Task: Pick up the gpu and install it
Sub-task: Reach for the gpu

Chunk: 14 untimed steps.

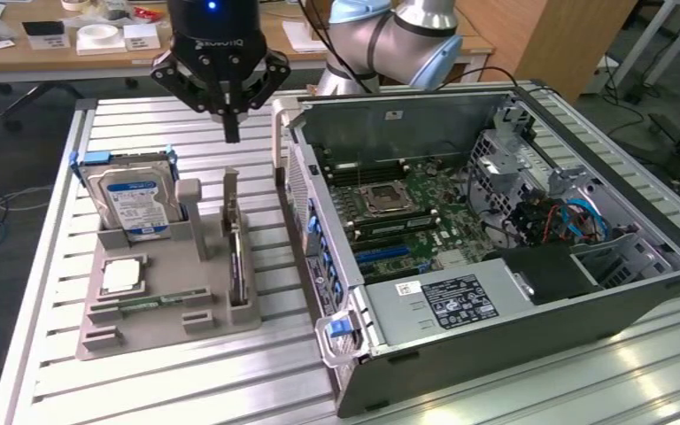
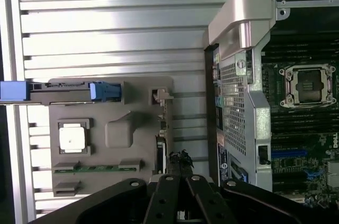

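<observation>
One arm's claw [image 1: 231, 135] hangs over the slatted metal surface [image 1: 139, 390] with its two fingers pressed together and nothing between them. In the exterior view it sits above the far end of a grey holder [image 1: 163, 329] and well clear of everything on it. From the wrist view the closed claw [image 2: 179, 163] lines up over one end of the gpu [image 2: 160, 152], whose thin edge faces the camera.

The gpu [image 1: 237, 257] stands on its long edge in a slot along the holder's side nearest the computer case [image 1: 529, 341], untouched and not yet lifted. Its metal end bracket points toward the claw's end of the holder.

Three other parts share the holder [image 2: 132, 128]. A hard drive [image 1: 137, 202] with a blue-white label stands upright in a blue-trimmed carrier at the far corner, on the exterior view's left, and in the wrist view the hard drive [image 2: 74, 85] shows edge-on. A square silver processor [image 1: 124, 276] lies flat in its recess, and the wrist view shows the same processor [image 2: 72, 139] from above. A narrow green memory stick [image 1: 151, 301] stands on its long edge just beside it, also seen as a thin strip [image 2: 98, 168] in the wrist view.

The computer case [image 2: 238, 102] lies on its side just beside the holder, its panel off. The motherboard [image 1: 417, 226] is exposed inside, with an open processor socket [image 1: 385, 197] and blue expansion slots [image 1: 388, 257] nearer the camera. The same socket [image 2: 310, 86] appears in the wrist view.
</observation>
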{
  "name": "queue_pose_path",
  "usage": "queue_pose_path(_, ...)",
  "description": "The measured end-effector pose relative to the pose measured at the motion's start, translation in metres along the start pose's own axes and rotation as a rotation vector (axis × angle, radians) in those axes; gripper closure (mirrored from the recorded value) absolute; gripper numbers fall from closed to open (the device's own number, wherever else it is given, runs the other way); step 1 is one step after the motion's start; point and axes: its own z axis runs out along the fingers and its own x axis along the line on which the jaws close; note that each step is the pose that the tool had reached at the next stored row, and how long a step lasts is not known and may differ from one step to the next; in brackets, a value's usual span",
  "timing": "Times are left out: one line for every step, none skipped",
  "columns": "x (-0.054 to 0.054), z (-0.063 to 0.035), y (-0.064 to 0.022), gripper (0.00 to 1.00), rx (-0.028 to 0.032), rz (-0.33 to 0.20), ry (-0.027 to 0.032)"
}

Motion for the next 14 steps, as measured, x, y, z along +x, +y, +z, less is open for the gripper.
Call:
queue_pose_path(0.0014,0.0,-0.0001,0.89,0.0,0.0,0.0)
queue_pose_path(0.0018,0.0,-0.0001,0.89,0.0,0.0,-0.0001)
queue_pose_path(0.002,0.0,-0.0002,0.89,0.0,0.0,0.0)
queue_pose_path(0.0024,0.0,-0.0002,0.89,0.0,0.0,0.0)
queue_pose_path(0.0036,0.0,-0.0002,0.89,0.0,0.0,0.0)
queue_pose_path(0.005,0.0,-0.0004,0.89,0.0,0.0,0.0)
queue_pose_path(0.0062,0.0,-0.0005,0.89,0.0,0.0,0.0)
queue_pose_path(0.0068,0.0,-0.0005,0.89,-0.0001,0.0,0.0)
queue_pose_path(0.0068,0.0,-0.0005,0.89,0.0,0.0,0.0)
queue_pose_path(0.007,0.0,-0.0005,0.89,0.0,0.0,0.0)
queue_pose_path(0.0074,0.0,-0.0006,0.89,0.0,0.0,0.0)
queue_pose_path(0.0077,0.0,-0.0008,0.89,0.0,0.0,0.0)
queue_pose_path(0.0082,-0.0001,-0.0012,0.89,0.0,0.0,0.0001)
queue_pose_path(0.0087,-0.0001,-0.002,0.89,0.0,0.0,0.0001)
